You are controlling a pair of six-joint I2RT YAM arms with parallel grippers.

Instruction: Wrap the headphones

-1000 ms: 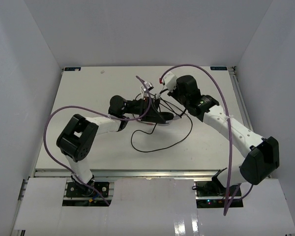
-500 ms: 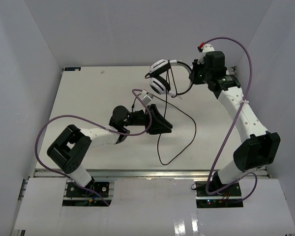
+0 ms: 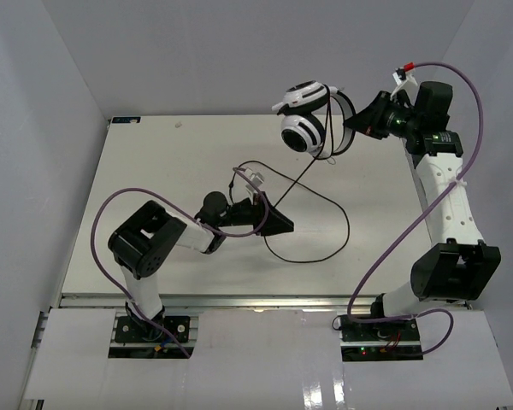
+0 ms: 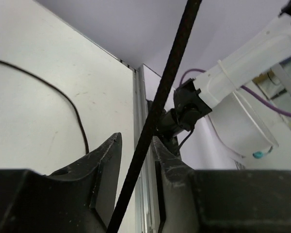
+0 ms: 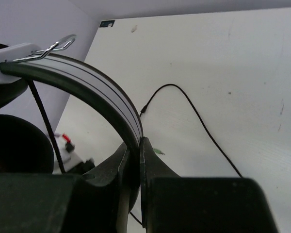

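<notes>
My right gripper (image 3: 359, 126) is shut on the thin headband (image 3: 345, 128) of the white headphones (image 3: 306, 128) and holds them in the air over the table's far right. In the right wrist view the gripper (image 5: 136, 143) pinches the headband (image 5: 97, 90), with a black ear pad (image 5: 14, 141) at the left. The thin black cord (image 3: 346, 226) runs down from the cups to my left gripper (image 3: 284, 225), then loops over the table. In the left wrist view the cord (image 4: 169, 77) passes between the slightly parted jaws of the gripper (image 4: 136, 141), unclamped.
White table (image 3: 154, 171) inside white walls, with a metal rail along its right edge (image 4: 139, 121). The cord's plug end (image 5: 143, 110) lies on the table. A small green bit (image 5: 157, 151) lies near it. Purple robot cables arc over both arms (image 3: 111, 213).
My right gripper has carried the headphones up and toward the back right, drawing the cord out through the left gripper. The left gripper has moved down, with little sideways movement.
</notes>
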